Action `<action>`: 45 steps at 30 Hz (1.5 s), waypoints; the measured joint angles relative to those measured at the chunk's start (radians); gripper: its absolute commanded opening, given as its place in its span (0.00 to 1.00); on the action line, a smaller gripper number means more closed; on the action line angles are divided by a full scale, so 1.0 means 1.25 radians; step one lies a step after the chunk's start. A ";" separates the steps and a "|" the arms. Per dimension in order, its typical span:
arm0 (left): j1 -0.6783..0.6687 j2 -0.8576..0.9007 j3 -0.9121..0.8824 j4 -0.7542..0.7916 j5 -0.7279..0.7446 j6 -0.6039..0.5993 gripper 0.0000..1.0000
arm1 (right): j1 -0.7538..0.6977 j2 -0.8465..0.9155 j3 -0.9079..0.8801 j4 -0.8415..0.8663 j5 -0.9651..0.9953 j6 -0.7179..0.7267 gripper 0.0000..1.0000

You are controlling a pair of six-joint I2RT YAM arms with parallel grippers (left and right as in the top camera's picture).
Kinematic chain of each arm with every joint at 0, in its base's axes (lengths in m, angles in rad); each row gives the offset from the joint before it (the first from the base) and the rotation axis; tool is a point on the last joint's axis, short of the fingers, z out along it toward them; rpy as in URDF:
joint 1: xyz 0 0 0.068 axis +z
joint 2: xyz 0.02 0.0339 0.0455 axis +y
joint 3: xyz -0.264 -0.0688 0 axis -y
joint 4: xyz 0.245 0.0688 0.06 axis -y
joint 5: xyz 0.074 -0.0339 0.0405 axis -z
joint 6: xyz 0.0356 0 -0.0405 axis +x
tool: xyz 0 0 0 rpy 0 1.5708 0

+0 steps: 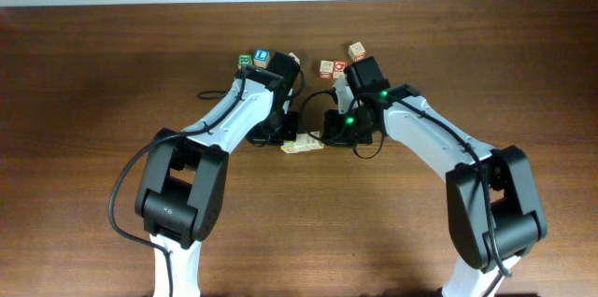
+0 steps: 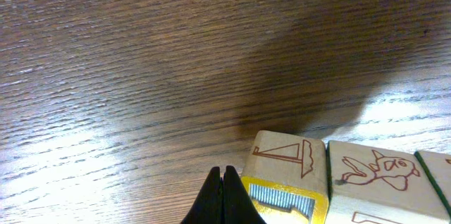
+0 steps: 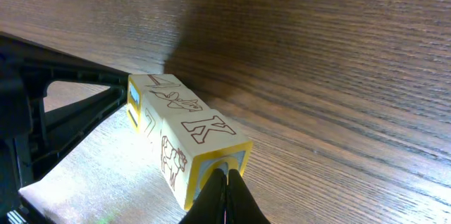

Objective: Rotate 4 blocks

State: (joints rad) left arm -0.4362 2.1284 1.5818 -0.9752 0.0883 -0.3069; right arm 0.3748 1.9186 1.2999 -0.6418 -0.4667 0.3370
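Both pinched together and empty, the left claw (image 2: 224,194) and right claw (image 3: 227,194) sit at the 2 ends of the blocks (image 3: 180,122). Next, gentle sideways pushes should turn them.

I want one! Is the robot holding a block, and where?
No. Left gripper and right gripper are shut empty, tips at both ends of the block row.

Left gripper (image 2: 223,185): jaws closed, tips together, just left of the yellow-edged block (image 2: 289,162). A second block (image 2: 373,182) touches its right side. Both rest on the wooden table (image 2: 141,76).
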 measured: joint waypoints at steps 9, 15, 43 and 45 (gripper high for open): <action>0.001 0.000 0.000 0.000 -0.017 0.000 0.00 | 0.030 -0.015 0.039 0.000 -0.008 0.000 0.05; -0.005 0.000 0.000 0.004 0.034 0.000 0.00 | 0.053 -0.023 0.052 0.009 -0.057 0.001 0.04; 0.248 0.000 0.000 -0.002 0.170 -0.001 0.00 | 0.092 -0.023 0.052 0.062 -0.021 0.026 0.14; 0.272 0.000 0.000 -0.002 0.169 0.000 0.00 | 0.092 -0.023 0.052 0.070 -0.020 0.027 0.18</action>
State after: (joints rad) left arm -0.0967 2.1284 1.5818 -0.9783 0.3000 -0.3069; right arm 0.4904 1.8896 1.3651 -0.5537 -0.4911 0.3710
